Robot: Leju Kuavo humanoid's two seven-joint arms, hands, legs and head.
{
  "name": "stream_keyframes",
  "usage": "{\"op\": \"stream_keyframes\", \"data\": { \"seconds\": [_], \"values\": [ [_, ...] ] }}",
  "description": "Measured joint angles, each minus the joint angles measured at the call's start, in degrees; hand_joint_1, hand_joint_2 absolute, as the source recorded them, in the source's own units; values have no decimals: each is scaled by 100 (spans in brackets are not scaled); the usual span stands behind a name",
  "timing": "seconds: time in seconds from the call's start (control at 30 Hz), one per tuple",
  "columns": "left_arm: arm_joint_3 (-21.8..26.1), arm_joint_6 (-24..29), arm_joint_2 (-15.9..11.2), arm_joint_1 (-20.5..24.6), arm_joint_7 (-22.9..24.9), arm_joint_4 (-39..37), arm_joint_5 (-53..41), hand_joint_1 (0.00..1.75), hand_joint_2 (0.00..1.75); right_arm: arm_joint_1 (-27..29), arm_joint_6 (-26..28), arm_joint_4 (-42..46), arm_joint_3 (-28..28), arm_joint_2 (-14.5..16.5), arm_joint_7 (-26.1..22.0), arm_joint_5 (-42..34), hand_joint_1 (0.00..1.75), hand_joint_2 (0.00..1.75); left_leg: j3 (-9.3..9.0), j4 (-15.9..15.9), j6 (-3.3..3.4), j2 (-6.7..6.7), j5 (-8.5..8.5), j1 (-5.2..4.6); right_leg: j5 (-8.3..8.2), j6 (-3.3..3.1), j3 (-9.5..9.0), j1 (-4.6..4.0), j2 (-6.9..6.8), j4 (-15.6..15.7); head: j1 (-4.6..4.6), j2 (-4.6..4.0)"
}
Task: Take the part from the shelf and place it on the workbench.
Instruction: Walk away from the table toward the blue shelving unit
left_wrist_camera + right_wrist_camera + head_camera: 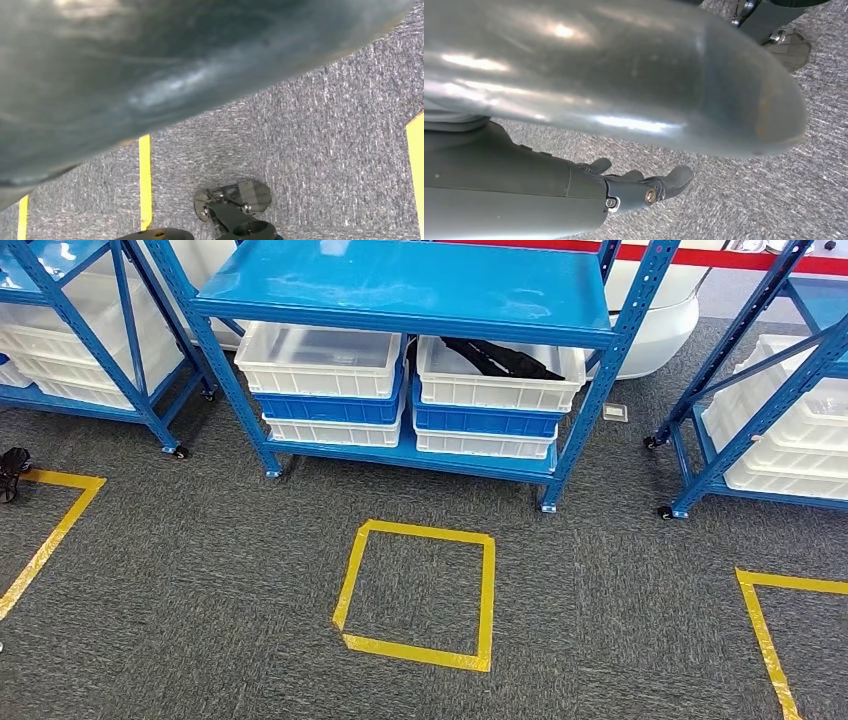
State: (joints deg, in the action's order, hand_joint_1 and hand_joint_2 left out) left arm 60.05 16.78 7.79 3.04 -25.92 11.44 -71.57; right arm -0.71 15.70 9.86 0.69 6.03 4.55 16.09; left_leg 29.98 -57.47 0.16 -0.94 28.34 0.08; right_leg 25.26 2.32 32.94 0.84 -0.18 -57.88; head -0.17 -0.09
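A black part [497, 358] lies in the upper white bin [498, 386] on the right side of the blue shelf's [410, 295] lower level. My right hand [644, 186] hangs over the grey carpet, far from the shelf; its dark fingers [676, 178] lie stretched out and slightly apart, with nothing in them. In the left wrist view a blurred dark grey bulk of my left hand [150, 75] covers most of the picture above the carpet. Its fingers are hidden, so their state is unclear.
A second white bin [320, 360] sits left of the first, both stacked on blue and white bins [485, 430]. More blue racks with white bins stand at the left [80, 360] and right [780, 430]. A yellow tape square [418, 592] marks the carpet before the shelf.
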Motion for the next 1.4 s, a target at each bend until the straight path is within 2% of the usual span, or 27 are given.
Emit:
{"op": "stream_keyframes", "data": {
  "seconds": [0.97,1.23,1.33,1.4],
  "values": [
    [76,-166,2,0,151,-1,31,0,0,0,-38,-2,95,-21,50,98,0,0,-2,-6,5,0,3,-18,-1,2,0,18,0,3,0,0],
    [83,-162,1,0,157,-1,32,0,0,0,-31,-2,107,-22,50,106,0,0,7,-45,44,2,25,-46,-10,17,-5,54,0,7,-2,0],
    [88,-164,1,0,157,0,36,0,0,0,-26,-2,110,-22,50,117,0,0,25,-66,81,2,33,-62,-27,48,-8,68,0,24,-2,0],
    [91,-168,5,2,157,0,38,0,0,-1,-17,-2,112,-24,50,121,0,0,7,-4,132,-6,-6,-35,-29,80,-6,56,1,33,-2,0]
  ]
}}
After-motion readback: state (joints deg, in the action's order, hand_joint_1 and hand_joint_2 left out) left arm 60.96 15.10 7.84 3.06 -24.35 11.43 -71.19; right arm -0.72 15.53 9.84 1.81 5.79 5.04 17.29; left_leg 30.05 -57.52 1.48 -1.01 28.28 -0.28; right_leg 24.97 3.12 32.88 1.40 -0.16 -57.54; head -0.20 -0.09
